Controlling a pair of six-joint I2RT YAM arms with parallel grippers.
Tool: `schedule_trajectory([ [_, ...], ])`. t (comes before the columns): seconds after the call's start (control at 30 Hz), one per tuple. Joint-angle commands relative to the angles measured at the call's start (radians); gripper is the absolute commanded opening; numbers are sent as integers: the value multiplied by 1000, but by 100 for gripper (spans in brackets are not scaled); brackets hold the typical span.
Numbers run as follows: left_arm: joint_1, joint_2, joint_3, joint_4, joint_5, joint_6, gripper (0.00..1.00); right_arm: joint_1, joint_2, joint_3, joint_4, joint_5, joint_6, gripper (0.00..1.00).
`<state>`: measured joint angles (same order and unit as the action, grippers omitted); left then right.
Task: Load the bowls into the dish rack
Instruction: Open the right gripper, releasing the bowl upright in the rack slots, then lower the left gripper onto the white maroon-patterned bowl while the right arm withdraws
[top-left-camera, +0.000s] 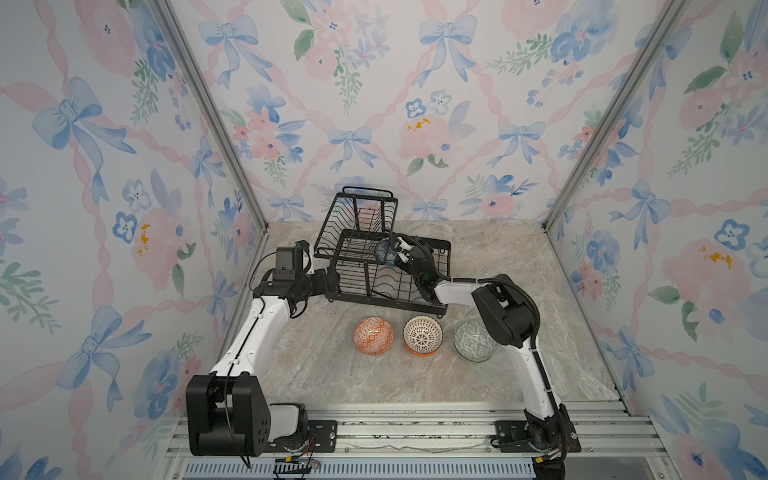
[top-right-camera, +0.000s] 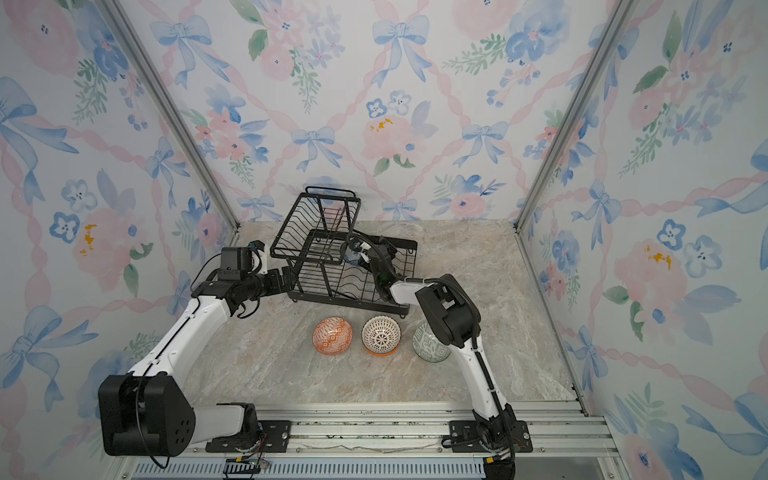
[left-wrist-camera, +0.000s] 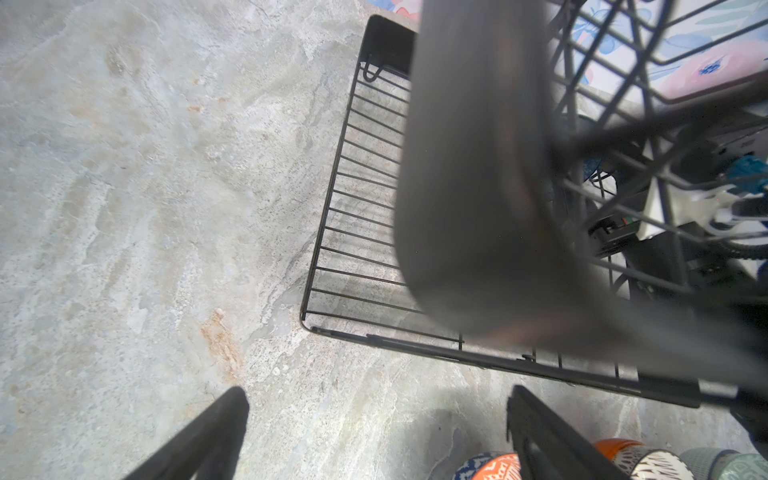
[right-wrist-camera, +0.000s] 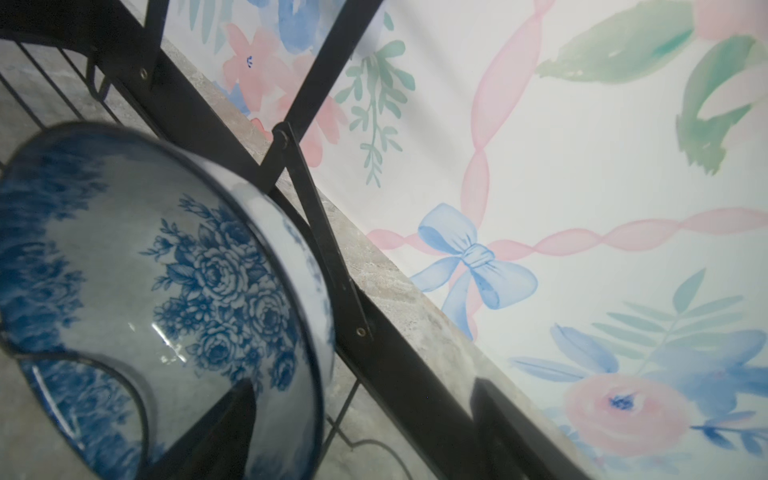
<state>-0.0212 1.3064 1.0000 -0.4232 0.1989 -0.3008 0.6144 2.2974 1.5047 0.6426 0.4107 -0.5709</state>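
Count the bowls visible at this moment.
5. Blue floral bowl in the dish rack; on the table before it, orange-white bowl, lattice bowl nested in a plain orange bowl, grey-green bowl. Others may be hidden.

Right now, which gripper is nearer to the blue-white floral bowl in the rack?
Right. The right gripper is at the blue-white floral bowl inside the dish rack, open jaws astride its rim. The left gripper is open, outside the rack's left end.
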Motion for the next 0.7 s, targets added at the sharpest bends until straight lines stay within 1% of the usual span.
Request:
schedule_trajectory([
  [0.0,-13,6,2,4,3,-15,98,-13,-98,-30,-38,-32,67,99],
  [0.03,-16,7,5,4,1,-15,98,-17,-115,-42,-49,-42,83,97],
  [0.37,-39,-27,4,4,-13,-24,98,-52,-289,-175,-178,-93,193,97],
  [0.53,-51,-74,-18,4,-20,-30,98,-69,-378,-218,-296,-108,248,97],
  [0.67,-52,-136,-53,5,-35,-31,98,-81,-440,-213,-432,-119,302,97],
])
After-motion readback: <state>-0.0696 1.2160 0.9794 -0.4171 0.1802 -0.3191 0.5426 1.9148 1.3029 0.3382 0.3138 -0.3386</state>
